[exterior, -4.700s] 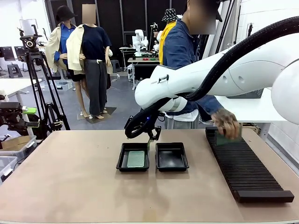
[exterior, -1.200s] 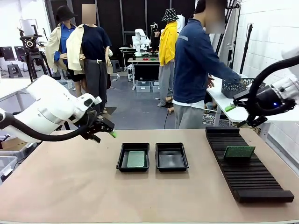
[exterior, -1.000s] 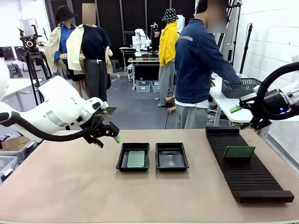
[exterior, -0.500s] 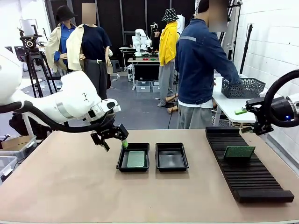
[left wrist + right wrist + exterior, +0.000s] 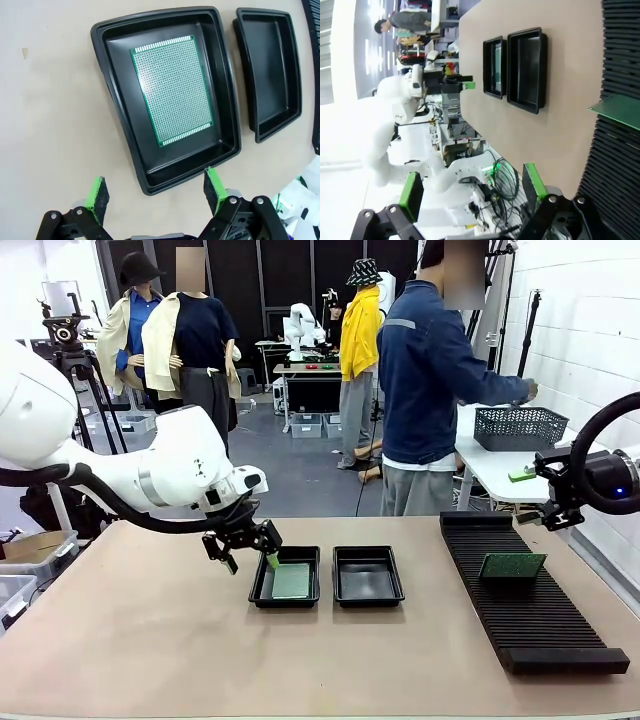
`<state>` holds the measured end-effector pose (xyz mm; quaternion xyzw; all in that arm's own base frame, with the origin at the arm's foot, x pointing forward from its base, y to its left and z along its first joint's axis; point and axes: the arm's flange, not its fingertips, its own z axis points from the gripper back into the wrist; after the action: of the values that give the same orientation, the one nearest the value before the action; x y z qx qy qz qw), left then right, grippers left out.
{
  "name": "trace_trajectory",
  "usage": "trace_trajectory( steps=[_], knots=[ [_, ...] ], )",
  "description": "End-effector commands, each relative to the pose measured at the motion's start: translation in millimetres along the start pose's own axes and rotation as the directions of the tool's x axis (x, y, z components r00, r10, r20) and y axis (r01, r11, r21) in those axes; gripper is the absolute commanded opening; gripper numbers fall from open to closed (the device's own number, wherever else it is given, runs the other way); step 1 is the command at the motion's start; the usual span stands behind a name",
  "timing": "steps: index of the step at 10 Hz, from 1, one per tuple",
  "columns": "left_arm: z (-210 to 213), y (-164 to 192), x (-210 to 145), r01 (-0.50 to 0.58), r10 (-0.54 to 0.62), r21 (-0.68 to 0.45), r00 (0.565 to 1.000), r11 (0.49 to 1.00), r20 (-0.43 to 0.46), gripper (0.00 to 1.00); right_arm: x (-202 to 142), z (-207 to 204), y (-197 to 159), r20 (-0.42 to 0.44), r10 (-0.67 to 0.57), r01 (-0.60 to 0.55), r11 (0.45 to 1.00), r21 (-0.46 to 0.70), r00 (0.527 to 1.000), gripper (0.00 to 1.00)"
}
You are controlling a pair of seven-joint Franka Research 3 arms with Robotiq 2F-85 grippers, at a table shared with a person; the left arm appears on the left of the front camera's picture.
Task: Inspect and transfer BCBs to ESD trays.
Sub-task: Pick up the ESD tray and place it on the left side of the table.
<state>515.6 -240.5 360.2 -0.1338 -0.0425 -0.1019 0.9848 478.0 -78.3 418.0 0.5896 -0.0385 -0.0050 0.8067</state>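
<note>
Two black ESD trays sit side by side at mid-table. The left tray holds a green BCB lying flat. The right tray is bare. Another BCB stands on edge in the black slotted rack. My left gripper hovers open just above the left tray's near-left rim, holding nothing. My right gripper hangs open and empty above the rack's far end.
A person stands at the table's far side, turned toward a white side table with a wire basket. Tripods and boxes stand off the table's left edge. The brown tabletop is bare in front of the trays and at the left.
My left arm has swung right and down, from the table's far left to the left tray's edge. The right gripper moved far right and up. The person has reached out toward the basket.
</note>
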Motion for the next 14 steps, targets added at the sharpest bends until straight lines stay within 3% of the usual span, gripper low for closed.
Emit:
trace_trajectory(
  steps=[1, 10, 11, 14],
  knots=[
    [-9, -9, 2, -0.029, 0.028, 0.036, 0.999, 0.999, 0.026, 1.0, 11, 1, 1, -0.028, -0.012, 0.013, 0.999, 0.051, 1.0, 1.0],
    [-32, 4, 22, -0.099, 0.097, 0.058, 0.995, 0.993, 0.026, 1.0, 3, -1, 0, -0.021, -0.001, 0.001, 1.0, 0.016, 1.0, 1.0],
    [-32, 6, 22, -0.095, 0.094, 0.072, 0.995, 0.993, 0.017, 0.96, 3, -1, 0, -0.021, -0.001, 0.001, 1.0, 0.016, 1.0, 1.0],
    [-34, 11, 25, -0.103, 0.102, 0.067, 0.995, 0.992, 0.017, 0.55, 3, -1, 0, -0.021, -0.001, 0.001, 1.0, 0.016, 1.0, 1.0]
  ],
)
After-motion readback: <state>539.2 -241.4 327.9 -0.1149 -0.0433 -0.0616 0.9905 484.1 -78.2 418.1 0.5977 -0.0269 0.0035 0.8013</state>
